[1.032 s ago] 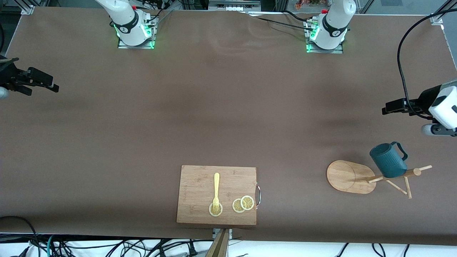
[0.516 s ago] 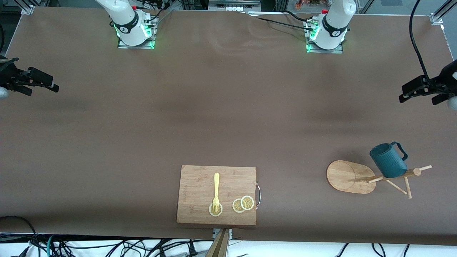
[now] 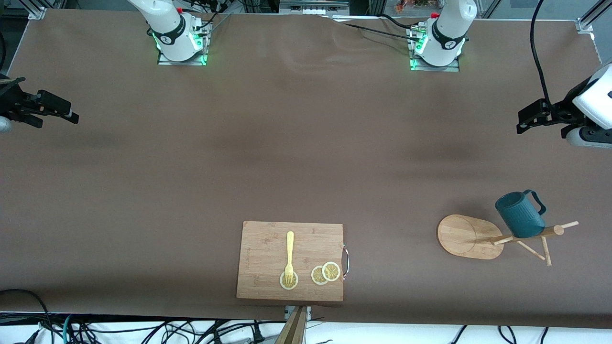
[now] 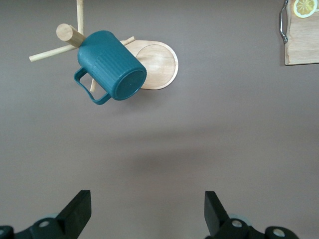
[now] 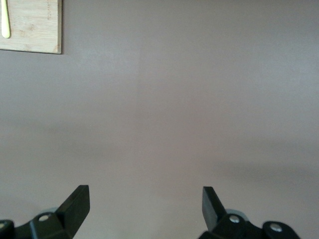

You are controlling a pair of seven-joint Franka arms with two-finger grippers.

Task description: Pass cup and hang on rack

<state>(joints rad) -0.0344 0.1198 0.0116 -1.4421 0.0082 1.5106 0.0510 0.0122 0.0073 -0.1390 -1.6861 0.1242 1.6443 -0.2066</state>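
Teal mug (image 3: 519, 214) hangs on the wooden mug tree (image 3: 507, 236), toward the left arm's end of the tabletop.
Left pincer (image 4: 147, 211), spread and empty, has drawn away; right pincer (image 5: 144, 208) waits spread; task looks complete.

A bamboo cutting board (image 3: 290, 261) was laid on the brown surface (image 3: 267, 157). A yellow fork (image 3: 289, 257) was rested on the board, its tines on one lemon slice (image 3: 288, 281). Two overlapping lemon slices (image 3: 326, 273) were set beside the board's metal handle (image 3: 345, 260).

One cup (image 3: 519, 215), one rack (image 3: 471, 236), three lemon slices (image 3: 331, 271), apparently.
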